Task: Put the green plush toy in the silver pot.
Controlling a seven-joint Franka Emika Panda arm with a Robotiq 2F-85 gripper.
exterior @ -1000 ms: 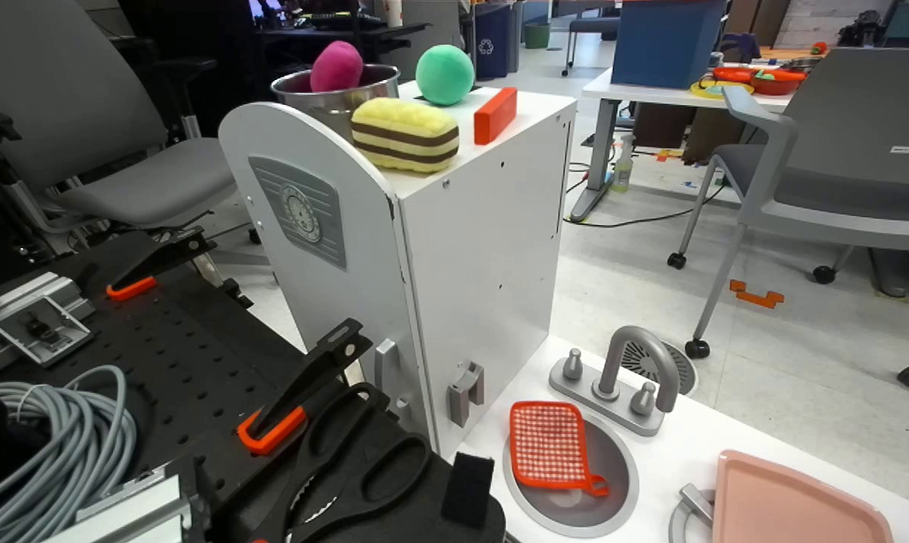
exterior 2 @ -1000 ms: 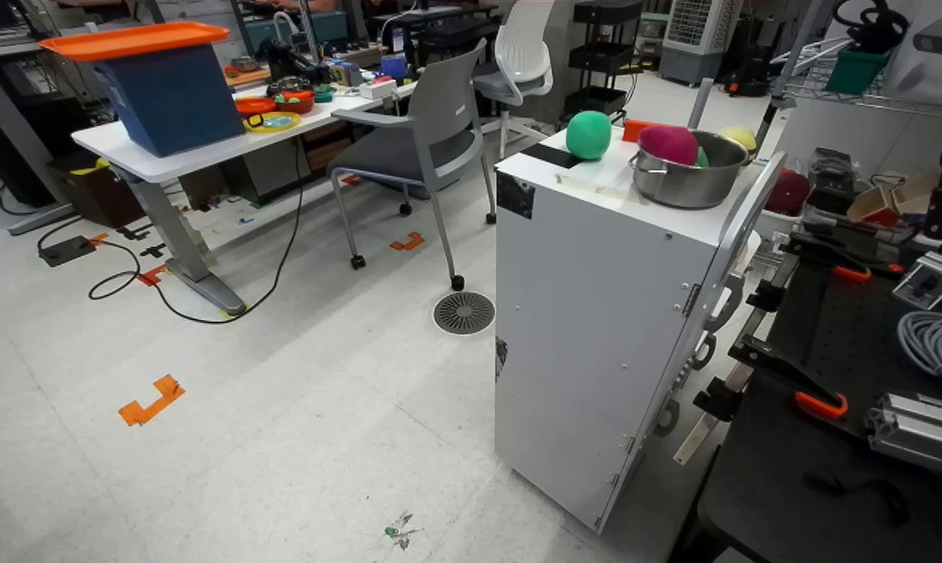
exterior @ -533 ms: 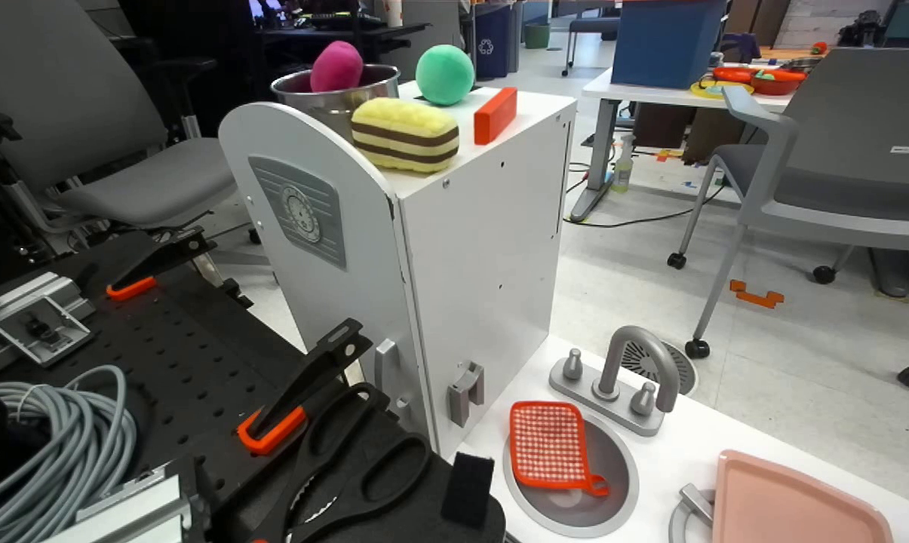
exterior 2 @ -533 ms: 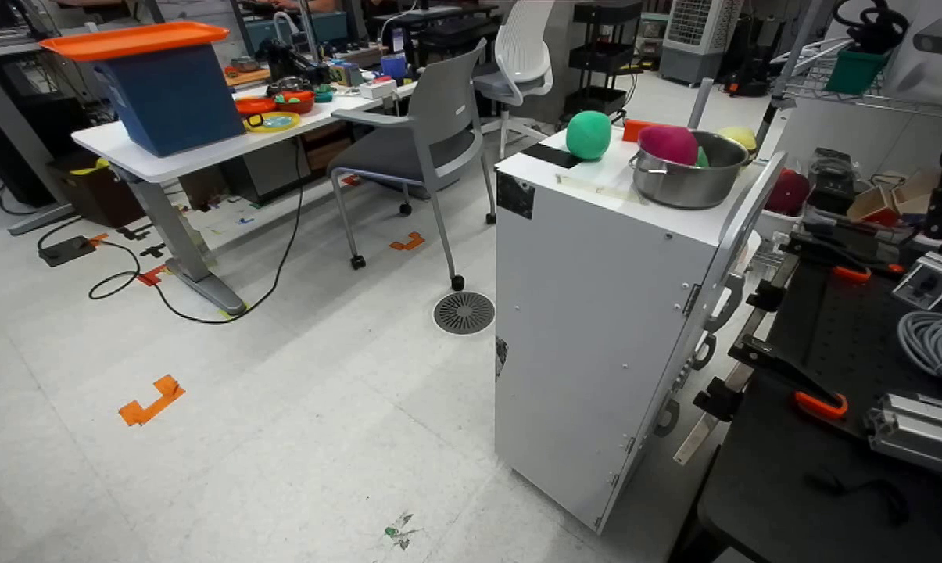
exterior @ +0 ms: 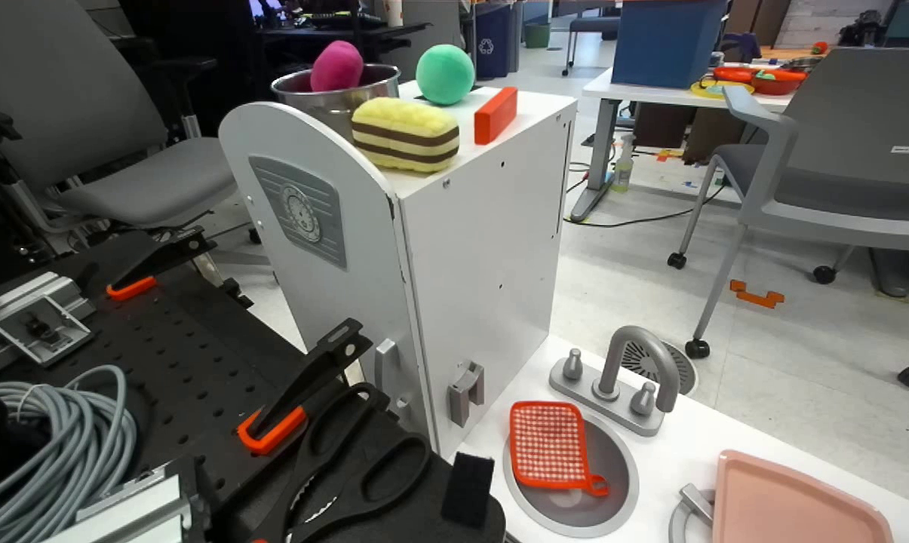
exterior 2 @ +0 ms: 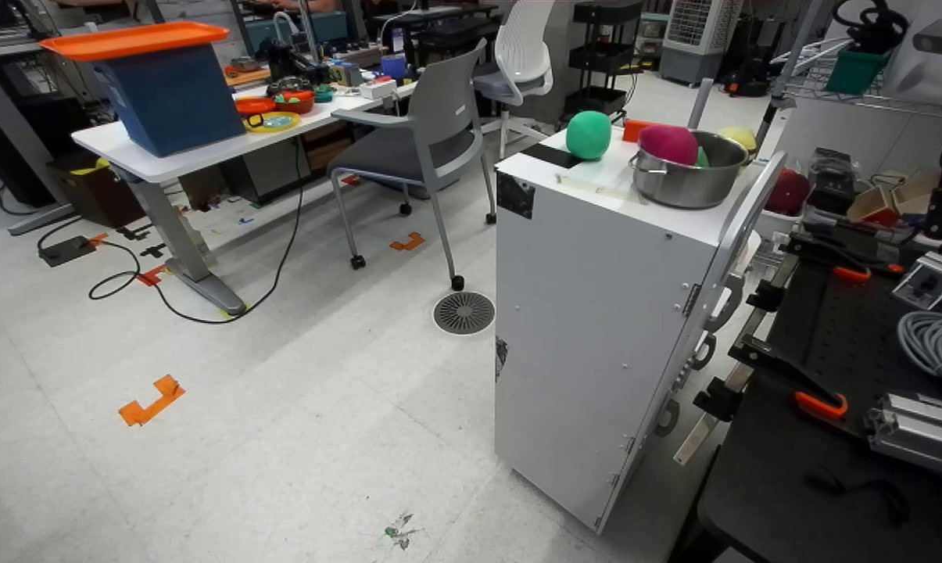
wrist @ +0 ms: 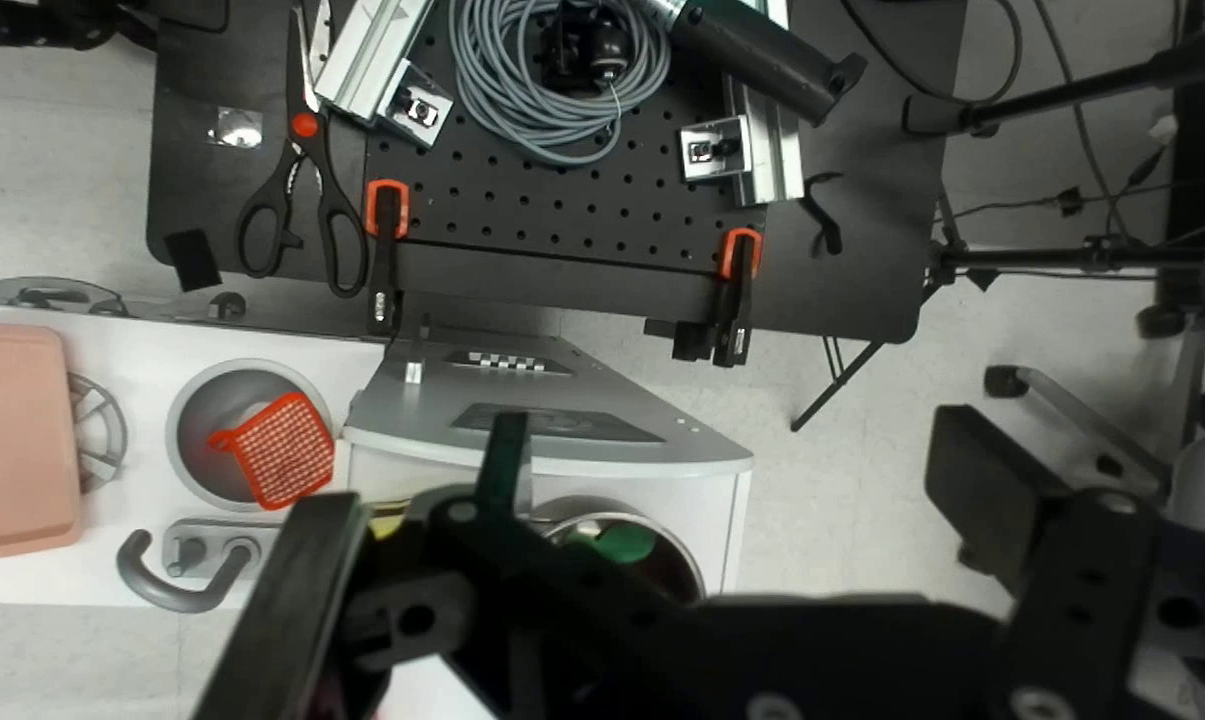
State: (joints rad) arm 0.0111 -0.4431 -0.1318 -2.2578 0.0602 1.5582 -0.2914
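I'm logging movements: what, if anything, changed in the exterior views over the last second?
Both exterior views show no visible change: nothing moved or was grasped. The round green plush ball stayed on the white cabinet, the pink plush ball in the silver metal pot, and the brown-striped yellow block beside the pot.

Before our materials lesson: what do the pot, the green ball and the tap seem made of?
The pot looks like shiny metal: it's silvery and reflective. The green ball seems plush fabric, matte without glare. The tap, evenly dull grey, suggests plastic, possibly painted metal.
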